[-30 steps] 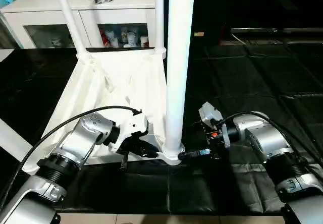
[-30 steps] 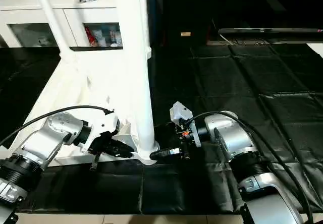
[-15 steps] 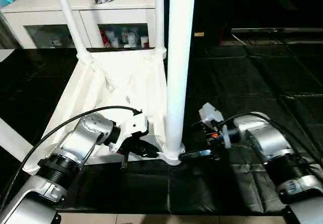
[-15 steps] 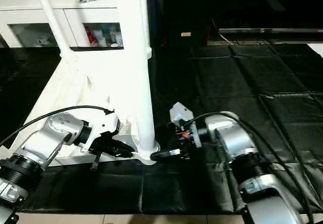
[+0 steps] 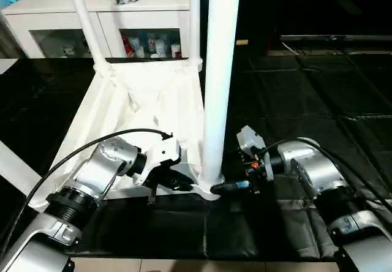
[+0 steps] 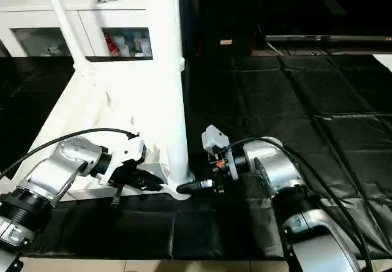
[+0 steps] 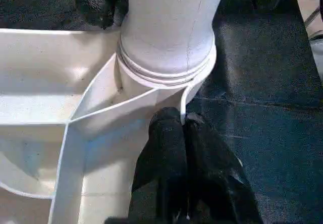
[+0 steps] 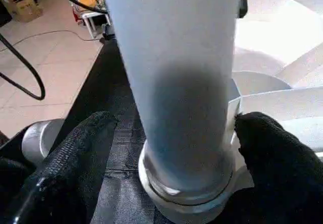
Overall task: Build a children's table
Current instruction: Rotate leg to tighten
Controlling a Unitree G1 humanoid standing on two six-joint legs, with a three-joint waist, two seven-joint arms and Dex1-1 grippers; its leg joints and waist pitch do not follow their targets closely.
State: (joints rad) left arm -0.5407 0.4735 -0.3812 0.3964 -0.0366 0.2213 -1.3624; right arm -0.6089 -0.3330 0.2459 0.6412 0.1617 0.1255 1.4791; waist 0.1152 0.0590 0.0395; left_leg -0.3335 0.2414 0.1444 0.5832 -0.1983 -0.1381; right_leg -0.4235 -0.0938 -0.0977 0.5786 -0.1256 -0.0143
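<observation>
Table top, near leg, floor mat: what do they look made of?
Table top: looks like moulded white plastic, semi-gloss; thin ribs on the upturned underside. Near leg: likely the same plastic, a smooth tube with a soft sheen and stepped rings at the corner socket. Floor mat: black, seems a quilted sheet of vinyl or coated fabric; stitched squares, creases and glare. Exact material unclear.

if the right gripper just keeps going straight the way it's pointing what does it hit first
Most likely the base of the near white plastic tube leg, standing in the corner socket of the upturned white tabletop. The right gripper already straddles that leg with its fingers open on both sides.
</observation>
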